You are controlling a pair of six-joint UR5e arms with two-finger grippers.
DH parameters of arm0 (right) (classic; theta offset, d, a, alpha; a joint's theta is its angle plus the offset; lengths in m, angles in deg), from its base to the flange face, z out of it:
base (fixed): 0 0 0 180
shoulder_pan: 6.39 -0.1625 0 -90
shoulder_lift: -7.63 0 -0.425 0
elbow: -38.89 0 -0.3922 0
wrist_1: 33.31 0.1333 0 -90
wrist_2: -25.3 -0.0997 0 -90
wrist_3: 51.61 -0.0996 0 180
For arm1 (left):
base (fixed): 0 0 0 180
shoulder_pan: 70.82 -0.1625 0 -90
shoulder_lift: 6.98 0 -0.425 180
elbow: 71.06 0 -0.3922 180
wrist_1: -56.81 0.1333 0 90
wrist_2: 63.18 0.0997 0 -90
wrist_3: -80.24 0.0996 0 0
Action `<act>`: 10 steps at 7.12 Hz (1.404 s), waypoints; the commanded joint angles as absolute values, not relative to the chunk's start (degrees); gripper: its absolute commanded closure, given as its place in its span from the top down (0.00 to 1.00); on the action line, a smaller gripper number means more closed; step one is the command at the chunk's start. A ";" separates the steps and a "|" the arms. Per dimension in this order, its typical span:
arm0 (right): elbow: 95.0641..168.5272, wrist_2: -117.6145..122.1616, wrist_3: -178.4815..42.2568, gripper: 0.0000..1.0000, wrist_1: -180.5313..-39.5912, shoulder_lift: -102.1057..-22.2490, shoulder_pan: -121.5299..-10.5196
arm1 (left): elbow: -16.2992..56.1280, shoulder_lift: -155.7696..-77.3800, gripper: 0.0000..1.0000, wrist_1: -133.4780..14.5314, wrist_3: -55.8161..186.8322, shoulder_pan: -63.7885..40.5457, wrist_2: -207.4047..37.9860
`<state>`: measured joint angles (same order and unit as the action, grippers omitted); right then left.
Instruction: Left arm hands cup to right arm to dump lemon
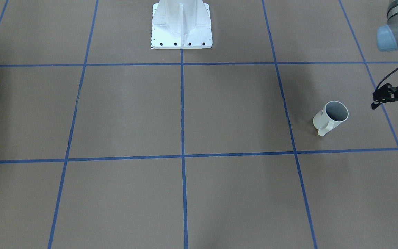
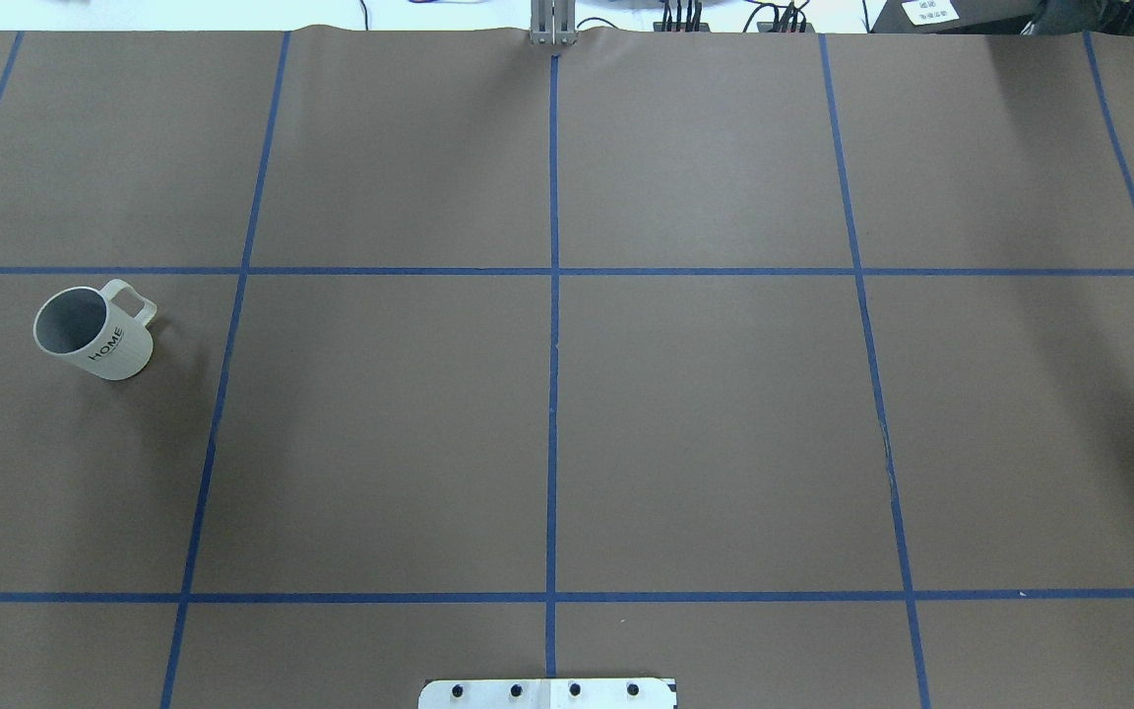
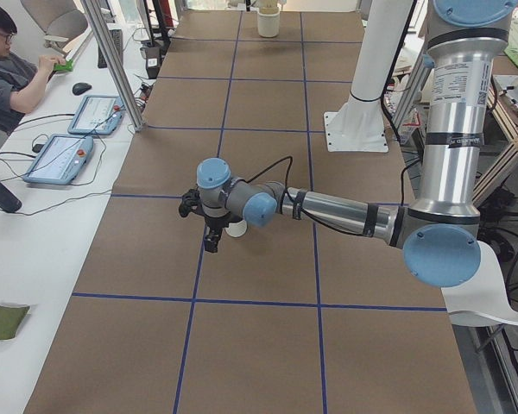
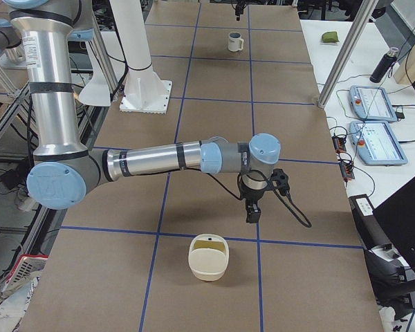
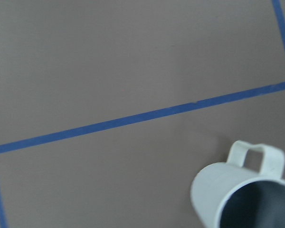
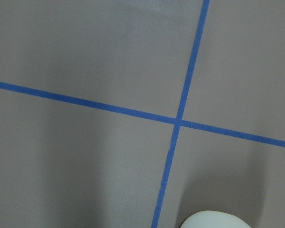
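The white cup [image 1: 330, 118] with black "HOME" lettering stands upright on the brown table; it also shows in the overhead view [image 2: 94, 335], at the far left. Its grey inside looks empty, and no lemon shows in it. My left gripper [image 1: 389, 108] hovers open just beside the cup, apart from it, and is cut off by the view's edge. The left wrist view shows the cup [image 5: 242, 194] at bottom right, handle up. My right gripper [image 4: 252, 211] hangs over the table's other end; it is open.
A cream bowl-like container [image 4: 208, 257] with a yellowish inside sits near the right gripper; its rim shows in the right wrist view [image 6: 213, 219]. The white robot base [image 1: 181, 24] stands at mid-table. Operators' tablets [image 3: 60, 155] lie along the far side.
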<state>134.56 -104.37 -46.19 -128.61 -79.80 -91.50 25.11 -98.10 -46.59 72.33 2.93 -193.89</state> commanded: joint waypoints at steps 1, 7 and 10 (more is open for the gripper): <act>134.86 -105.22 -46.77 1.00 -125.86 -82.63 -92.26 | 24.39 -97.51 1.00 -37.11 85.90 12.99 -194.31; 134.87 -106.54 -46.95 1.00 -125.60 -82.72 -92.17 | 26.04 -91.18 1.00 -33.90 92.11 21.12 -196.59; 135.22 -106.71 -46.69 1.00 -125.42 -82.72 -92.17 | 26.33 -91.70 1.00 -35.21 92.54 21.38 -200.72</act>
